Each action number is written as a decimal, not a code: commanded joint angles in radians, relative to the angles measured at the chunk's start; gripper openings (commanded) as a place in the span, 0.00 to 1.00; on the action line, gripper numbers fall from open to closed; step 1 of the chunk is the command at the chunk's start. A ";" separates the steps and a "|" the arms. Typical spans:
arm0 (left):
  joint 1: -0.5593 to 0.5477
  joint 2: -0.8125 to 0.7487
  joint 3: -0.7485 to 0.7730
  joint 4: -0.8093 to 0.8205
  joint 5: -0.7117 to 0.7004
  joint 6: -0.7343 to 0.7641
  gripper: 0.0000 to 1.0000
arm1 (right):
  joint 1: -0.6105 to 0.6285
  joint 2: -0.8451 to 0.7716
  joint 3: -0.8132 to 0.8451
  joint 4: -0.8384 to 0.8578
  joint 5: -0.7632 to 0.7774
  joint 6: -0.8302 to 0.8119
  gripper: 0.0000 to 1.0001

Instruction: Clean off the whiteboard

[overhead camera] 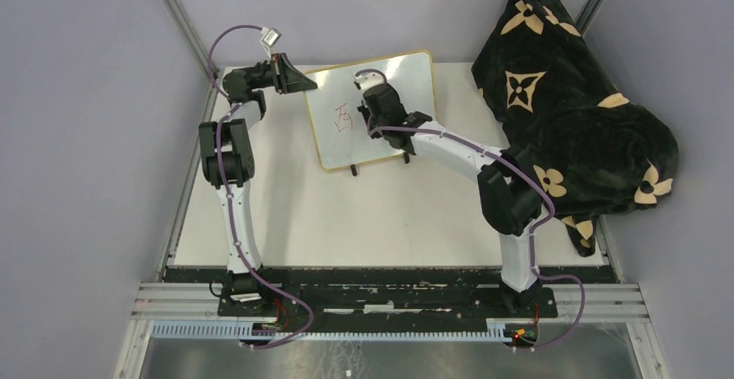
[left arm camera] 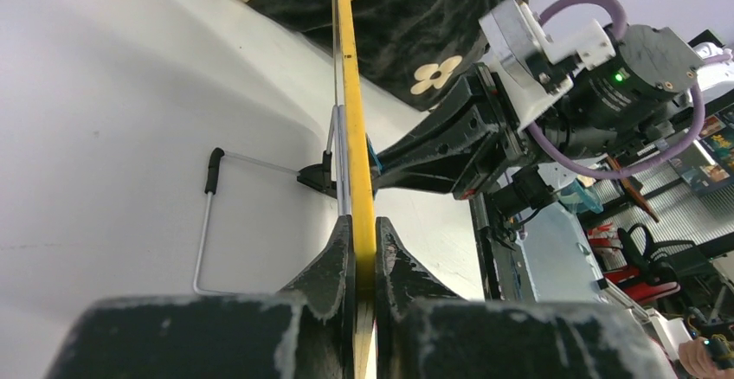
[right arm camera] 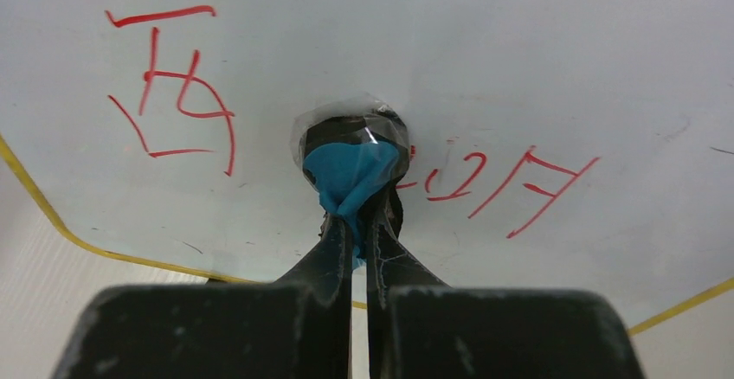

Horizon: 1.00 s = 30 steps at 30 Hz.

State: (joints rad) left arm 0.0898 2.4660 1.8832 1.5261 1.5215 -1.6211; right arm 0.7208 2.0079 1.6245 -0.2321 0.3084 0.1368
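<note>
Okay, the board (overhead camera: pixel 414 72) stands tipped up on the table (overhead camera: pixel 346 215), out at 12 o'clock from my arms. My left hand (left arm camera: pixel 363 228) is pinching the board's yellow edge, on its 9 o'clock side. I think that grip is there so the board won't slide or tip when I rub it.

My right hand (right arm camera: pixel 353 223) is pinching a blue wad (right arm camera: pixel 350 167) with some clear wrap on it. The wad is pushed against the white face, so it can wipe. There is a red mark (right arm camera: pixel 177 93) at 10 o'clock from the wad and another red mark (right arm camera: pixel 519 184) at 3 o'clock, right beside it. Both look bright, so I'd say the wiping has hardly begun. A rub to the side looks like the next job.

A black blanket (overhead camera: pixel 571 111) with tan flowers lies at 2 o'clock, near the board.
</note>
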 commanded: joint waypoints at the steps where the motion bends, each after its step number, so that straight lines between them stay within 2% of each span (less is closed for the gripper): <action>1: -0.004 -0.066 -0.014 0.202 0.115 -0.007 0.03 | -0.099 -0.044 -0.053 0.039 0.075 0.001 0.01; 10: 0.005 -0.070 -0.031 0.202 0.115 0.001 0.03 | -0.194 -0.097 -0.107 0.055 0.088 0.003 0.01; 17: 0.009 -0.077 -0.035 0.202 0.115 0.003 0.03 | -0.220 -0.108 -0.102 0.064 0.086 0.008 0.01; 20: 0.008 -0.079 -0.039 0.202 0.114 0.004 0.03 | -0.218 -0.109 -0.094 0.063 0.036 0.033 0.01; 25: 0.008 -0.084 -0.050 0.202 0.115 0.009 0.03 | -0.148 -0.096 -0.064 0.061 0.005 0.048 0.01; 30: 0.008 -0.090 -0.058 0.201 0.115 0.010 0.03 | -0.051 -0.028 0.035 0.021 0.023 0.020 0.01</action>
State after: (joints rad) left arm 0.1020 2.4531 1.8366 1.5265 1.5002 -1.5883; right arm 0.5961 1.9362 1.5520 -0.2401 0.3195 0.1680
